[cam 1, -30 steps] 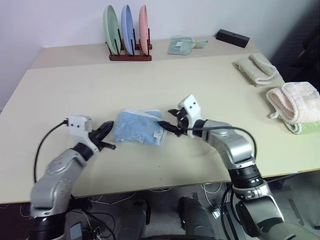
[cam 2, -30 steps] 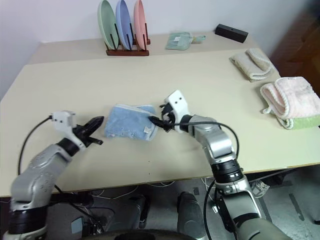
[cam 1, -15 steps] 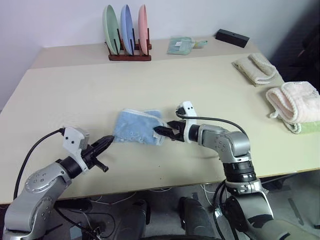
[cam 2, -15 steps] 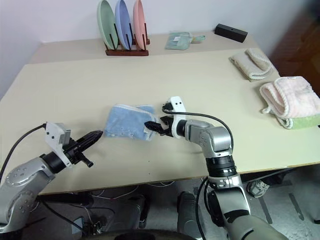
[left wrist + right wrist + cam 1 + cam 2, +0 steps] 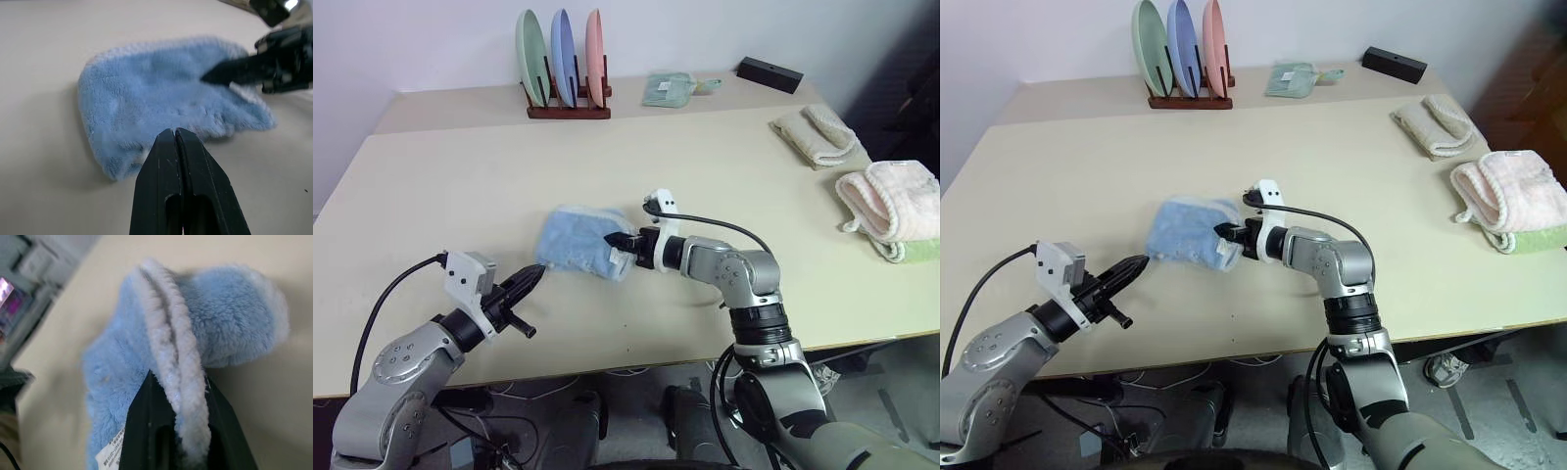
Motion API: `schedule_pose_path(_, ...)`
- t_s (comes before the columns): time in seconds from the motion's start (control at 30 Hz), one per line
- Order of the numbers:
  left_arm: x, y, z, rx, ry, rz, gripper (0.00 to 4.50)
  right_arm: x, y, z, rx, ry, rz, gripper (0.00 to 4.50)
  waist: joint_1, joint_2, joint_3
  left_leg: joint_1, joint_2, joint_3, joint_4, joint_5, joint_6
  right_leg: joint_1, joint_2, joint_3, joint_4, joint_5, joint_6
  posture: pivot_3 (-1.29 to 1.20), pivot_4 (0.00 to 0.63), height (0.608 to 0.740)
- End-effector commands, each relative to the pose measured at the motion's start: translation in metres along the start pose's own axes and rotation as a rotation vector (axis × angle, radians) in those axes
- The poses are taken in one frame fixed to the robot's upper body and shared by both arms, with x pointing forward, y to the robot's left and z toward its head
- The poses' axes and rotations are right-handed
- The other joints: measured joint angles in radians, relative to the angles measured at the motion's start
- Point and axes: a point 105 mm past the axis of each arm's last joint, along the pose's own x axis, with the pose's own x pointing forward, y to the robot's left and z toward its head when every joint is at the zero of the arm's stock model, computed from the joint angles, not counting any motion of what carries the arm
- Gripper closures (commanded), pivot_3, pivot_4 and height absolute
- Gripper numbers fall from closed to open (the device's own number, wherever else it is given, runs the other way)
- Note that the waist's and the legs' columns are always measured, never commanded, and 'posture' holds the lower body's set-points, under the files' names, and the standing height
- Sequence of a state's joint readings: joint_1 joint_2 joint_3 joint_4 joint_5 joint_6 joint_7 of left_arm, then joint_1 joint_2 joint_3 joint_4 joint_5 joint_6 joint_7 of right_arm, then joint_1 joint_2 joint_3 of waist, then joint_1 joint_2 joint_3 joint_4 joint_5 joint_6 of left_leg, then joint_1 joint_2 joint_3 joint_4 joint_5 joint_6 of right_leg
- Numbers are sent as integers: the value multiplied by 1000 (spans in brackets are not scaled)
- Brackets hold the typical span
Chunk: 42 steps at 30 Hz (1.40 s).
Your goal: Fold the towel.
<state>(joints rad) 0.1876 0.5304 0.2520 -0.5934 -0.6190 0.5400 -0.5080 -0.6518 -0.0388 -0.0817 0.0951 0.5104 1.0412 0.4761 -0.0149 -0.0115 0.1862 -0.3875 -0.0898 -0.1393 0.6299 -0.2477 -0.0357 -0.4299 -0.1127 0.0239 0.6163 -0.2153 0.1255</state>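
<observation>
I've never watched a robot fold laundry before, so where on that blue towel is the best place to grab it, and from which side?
Probably the pale trimmed edge of the towel, approached level from its right side. That doubled edge stands up as a thin ridge the right gripper can pinch, and it is already shut on it. The left gripper is shut, short of the towel.
</observation>
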Motion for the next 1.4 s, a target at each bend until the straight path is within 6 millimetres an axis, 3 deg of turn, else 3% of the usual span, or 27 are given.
schedule_pose_path(0.03, 9, -7, 10, 24, -40, -41, 4500, -37, -10, 66, -75, -263, -98, 4405, 5, 0, 0, 0, 0, 0, 0, 0, 0, 0, 0, 0, 0, 0, 0, 0, 150, 738)
schedule_pose_path(0.17, 28, -13, 15, 20, -69, -89, 4500, -105, -66, 104, -35, -457, -406, 4405, 18, 0, 0, -1, -1, 0, 1, 0, 0, 1, -1, 0, -1, 0, 0, 0, 150, 738)
schedule_pose_path(0.23, 35, -18, 16, 16, -77, -117, 4500, -134, -84, 113, -4, -523, -511, 4405, 19, 0, 0, -1, -1, 0, 0, 0, 0, 0, -1, 0, -1, 0, 0, 0, 150, 738)
schedule_pose_path(0.3, 45, -26, 16, 6, -83, -165, 4500, -175, -107, 116, 64, -618, -663, 4405, 14, 0, 0, -1, -1, 1, 0, 0, 0, 0, 0, 0, -1, 0, 0, 0, 150, 738)
schedule_pose_path(0.4, 54, -32, 16, 1, -85, -204, 4500, -205, -130, 103, 181, -663, -794, 4405, 0, 1, 0, -1, -1, 1, 0, 0, 0, 0, 0, 0, -1, 0, 0, 0, 150, 738)
schedule_pose_path(0.53, 65, -42, 17, -4, -92, -260, 4500, -233, -160, 58, 358, -615, -993, 4405, -1, 1, 0, -1, 0, 2, 0, 0, 1, 0, 0, 0, -1, 0, 0, 0, 150, 738)
schedule_pose_path(0.6, 68, -44, 16, -4, -89, -272, 4500, -239, -162, 47, 394, -607, -1030, 4405, 0, 2, 0, -1, 0, 2, 0, 0, 1, 0, 0, 0, -1, 0, 0, 0, 150, 738)
schedule_pose_path(0.73, 69, -43, 14, -1, -81, -280, 4500, -242, -157, 47, 403, -623, -1017, 4405, -3, 4, -1, -1, 0, 3, 1, 0, 1, 0, 0, 1, -1, 0, 0, 0, 150, 738)
schedule_pose_path(0.83, 68, -42, 13, 1, -77, -283, 4500, -246, -153, 54, 376, -642, -1006, 3454, -1, 4, -1, -1, 0, 2, 1, 0, 1, 0, 0, 1, -1, 0, 0, 0, 150, 738)
schedule_pose_path(1.07, 69, -37, 14, 14, -83, -261, 4500, -269, -142, 81, 167, -706, -1095, 56, 1, 5, 0, -1, 0, 3, 1, 0, 1, 1, 0, 1, -1, 0, 0, 0, 150, 738)
schedule_pose_path(1.13, 71, -28, 14, 31, -87, -214, 4500, -283, -140, 91, 57, -708, -1156, 56, 2, 5, 0, -1, 0, 3, 1, 0, 1, 1, 0, 1, -1, 0, 0, 0, 150, 738)
schedule_pose_path(1.23, 68, 7, 16, 86, -101, -40, 4500, -294, -129, 113, -234, -657, -1239, 56, 1, 5, 0, -1, -1, 3, 1, 0, 1, 1, 0, 1, -1, 0, 0, 0, 150, 738)
schedule_pose_path(1.3, 59, 36, 18, 123, -110, 83, 4500, -284, -119, 123, -424, -584, -1219, 56, -5, 5, 0, -1, -1, 3, 1, 0, 1, 1, 0, 1, -1, 0, 1, 0, 150, 738)
schedule_pose_path(1.4, 49, 57, 22, 171, -120, 181, 4500, -251, -105, 130, -605, -494, -1043, 56, -10, 5, 0, 0, 0, 4, 0, 0, 2, 1, 1, 1, -1, 0, 1, 0, 150, 738)
